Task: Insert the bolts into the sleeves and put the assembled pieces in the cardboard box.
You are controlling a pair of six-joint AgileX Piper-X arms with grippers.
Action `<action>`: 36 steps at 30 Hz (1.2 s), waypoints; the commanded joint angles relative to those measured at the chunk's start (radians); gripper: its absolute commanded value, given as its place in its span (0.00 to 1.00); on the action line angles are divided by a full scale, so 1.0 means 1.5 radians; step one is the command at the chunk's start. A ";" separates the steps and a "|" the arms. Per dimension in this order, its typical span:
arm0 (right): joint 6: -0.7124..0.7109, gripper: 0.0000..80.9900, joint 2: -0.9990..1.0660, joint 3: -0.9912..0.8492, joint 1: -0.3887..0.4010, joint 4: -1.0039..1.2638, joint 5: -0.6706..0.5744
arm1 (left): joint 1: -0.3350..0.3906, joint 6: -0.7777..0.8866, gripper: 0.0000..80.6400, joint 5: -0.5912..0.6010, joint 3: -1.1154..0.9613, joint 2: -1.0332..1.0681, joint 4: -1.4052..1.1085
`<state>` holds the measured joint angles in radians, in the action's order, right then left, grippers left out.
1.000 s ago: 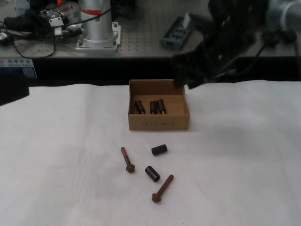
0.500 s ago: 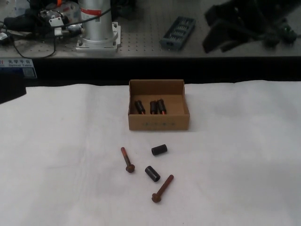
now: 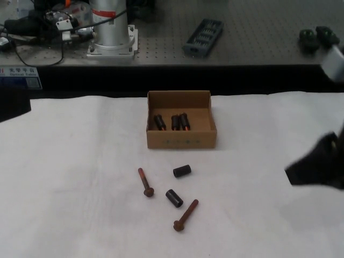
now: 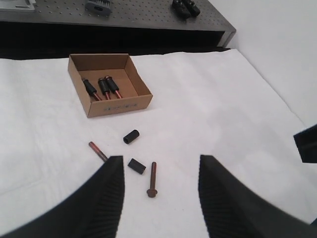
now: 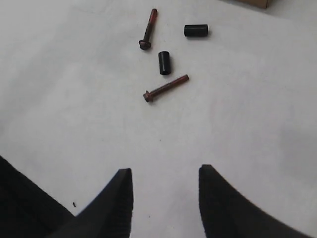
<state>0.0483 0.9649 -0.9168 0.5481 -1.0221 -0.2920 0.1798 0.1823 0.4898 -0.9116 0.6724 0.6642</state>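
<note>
High view: spotted cardboard box (image 3: 181, 141) near far edge of cloth (image 3: 80, 161), bolts (image 3: 145, 182), sleeves (image 3: 182, 171) nearer; noted left gripper (image 4: 161, 158), right gripper (image 5: 166, 169) wide open, empty.

You have on record: cardboard box (image 3: 181, 141), tan brown; loose bolts (image 3: 145, 181), rusty red-brown; loose sleeves (image 3: 182, 171), black; surface (image 3: 80, 161), white; left end effector (image 4: 160, 168) and right end effector (image 5: 165, 172), black.
</note>
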 commanded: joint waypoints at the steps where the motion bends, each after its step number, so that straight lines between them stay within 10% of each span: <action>1: 0.008 0.40 -0.064 0.049 0.001 0.021 -0.001 | -0.002 -0.007 0.43 -0.005 -0.003 -0.001 0.007; 16: -0.022 0.40 -0.128 0.077 0.001 0.059 0.023 | -0.002 -0.007 0.43 -0.005 -0.003 -0.001 0.010; 28: -0.583 0.40 0.040 0.077 0.001 0.244 0.084 | -0.002 -0.007 0.43 -0.005 -0.003 -0.001 0.010; 36: -0.703 0.38 0.232 0.077 0.001 0.472 0.081 | -0.002 -0.027 0.43 -0.005 -0.003 -0.001 0.005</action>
<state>-1.0115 1.3194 -0.8003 0.5481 -0.3353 -0.1598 0.1798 0.1438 0.4898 -0.9116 0.6724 0.6792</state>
